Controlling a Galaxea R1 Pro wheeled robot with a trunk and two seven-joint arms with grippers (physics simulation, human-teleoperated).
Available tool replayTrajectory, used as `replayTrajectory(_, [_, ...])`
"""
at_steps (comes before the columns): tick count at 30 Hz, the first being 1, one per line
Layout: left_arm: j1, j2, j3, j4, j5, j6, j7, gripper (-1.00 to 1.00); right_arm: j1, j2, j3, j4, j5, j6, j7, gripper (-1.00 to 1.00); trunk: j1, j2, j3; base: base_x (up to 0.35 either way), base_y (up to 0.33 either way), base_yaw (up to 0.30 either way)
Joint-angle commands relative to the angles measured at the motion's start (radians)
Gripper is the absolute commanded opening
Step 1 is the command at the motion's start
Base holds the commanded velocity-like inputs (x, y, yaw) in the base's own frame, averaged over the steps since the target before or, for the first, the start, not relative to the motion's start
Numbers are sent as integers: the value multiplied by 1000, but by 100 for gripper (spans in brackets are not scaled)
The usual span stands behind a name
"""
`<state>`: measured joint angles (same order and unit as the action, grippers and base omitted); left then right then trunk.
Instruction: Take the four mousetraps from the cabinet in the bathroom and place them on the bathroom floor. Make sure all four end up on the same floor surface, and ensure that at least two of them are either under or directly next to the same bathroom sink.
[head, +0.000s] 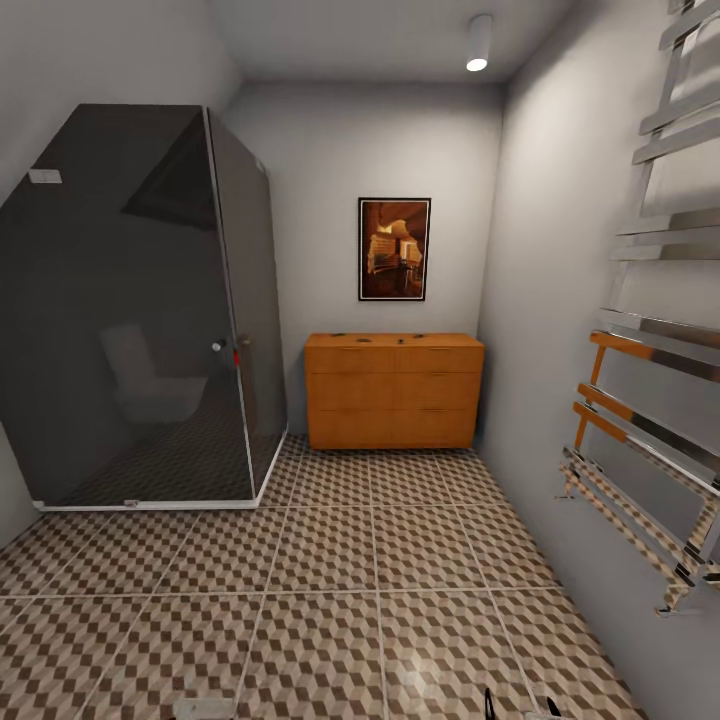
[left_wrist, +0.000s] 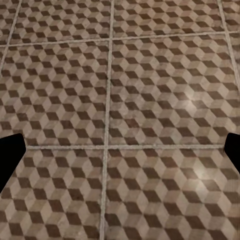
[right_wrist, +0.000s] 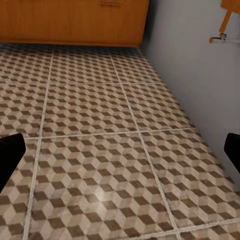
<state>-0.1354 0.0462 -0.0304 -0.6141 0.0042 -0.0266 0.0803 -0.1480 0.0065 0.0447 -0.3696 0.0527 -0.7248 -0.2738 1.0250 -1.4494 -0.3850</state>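
The orange-brown cabinet (head: 393, 392) stands against the far wall, a few tiles ahead of me. Small dark flat items, the mousetraps (head: 401, 340), lie on its top; they are too small to make out in detail. The cube-patterned bathroom floor (head: 330, 590) stretches between me and the cabinet. My left gripper (left_wrist: 120, 155) hangs open over bare tiles, its dark fingertips (left_wrist: 10, 156) wide apart. My right gripper (right_wrist: 120, 155) is also open above the floor, with the cabinet's base (right_wrist: 75, 22) ahead of it. The sink is out of view.
A dark glass shower enclosure (head: 140, 310) fills the left side. A chrome towel radiator (head: 650, 330) juts from the right wall (right_wrist: 200, 75). A framed picture (head: 394, 249) hangs above the cabinet.
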Motion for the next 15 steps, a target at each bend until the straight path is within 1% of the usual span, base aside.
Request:
replayTrajectory(1, [0, 0, -3, 6, 0, -10, 5, 100, -1, 0, 5, 0, 5, -1, -11, 100, 0, -1, -1, 48, -17, 0])
replayTrajectory(6, [0, -1, -2, 20, 1, -29, 6, 100, -1, 0, 5, 0, 6, -1, -11, 100, 0, -1, -1, 128, -81, 0])
replayTrajectory(15, [-1, -2, -3, 26, 2, -35, 5, 100, -1, 0, 5, 0, 6, -1, -12, 100, 0, -1, -1, 228, -192, 0])
